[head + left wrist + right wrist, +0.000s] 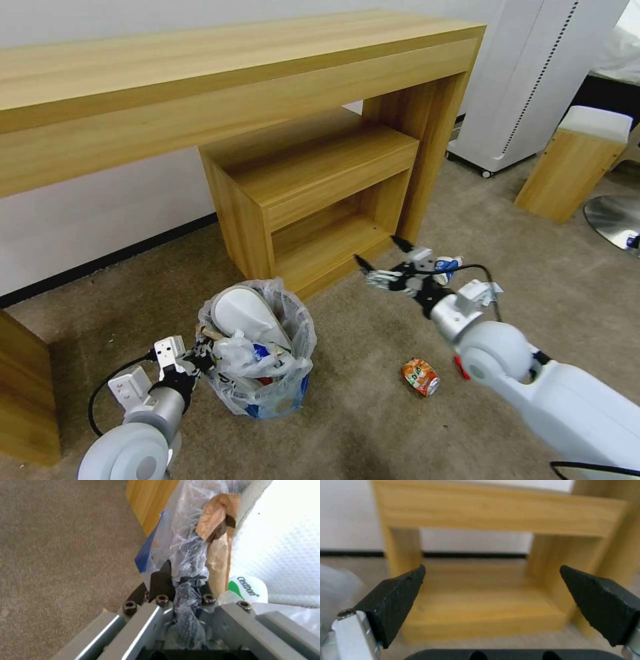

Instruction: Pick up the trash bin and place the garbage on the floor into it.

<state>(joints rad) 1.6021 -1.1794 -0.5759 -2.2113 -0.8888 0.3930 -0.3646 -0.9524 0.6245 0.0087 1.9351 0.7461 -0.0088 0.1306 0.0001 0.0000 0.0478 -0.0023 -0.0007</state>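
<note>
The trash bin (pixel 261 363) stands on the floor (pixel 347 427) in front of the wooden desk (pixel 220 80), at about 7 o'clock in the head view. It is lined with a crinkly clear bag and is nearly full; a white slipper (pixel 248 315) stands tall above its rim.

The left gripper (pixel 200 357) sits at the 9 o'clock side of the bin. In the left wrist view its fingers (pixel 160 585) are closed narrow on the bin rim, with the bag film bunched between them.

The right gripper (pixel 383 257) hangs in the air at 2 o'clock from the bin, well apart from it, facing the low shelf unit (pixel 313 193). Its jaws stand wide, with nothing between them.

One crushed can (pixel 421 377) lies on the floor at 3 o'clock from the bin, near the right arm's elbow. A small red scrap (pixel 459 364) shows just beside that elbow; its identity cannot be determined.

Probable hazards:
- The left grip may hold mostly bag film. A lift could pull the liner loose or tilt the bin.
- The slipper stands high and could tip out if the bin leans.
- The bin has little free volume; the can may rest on top and roll off.
- The can lies close under the right arm, so the reach is awkward and the arm could knock it away.
</note>
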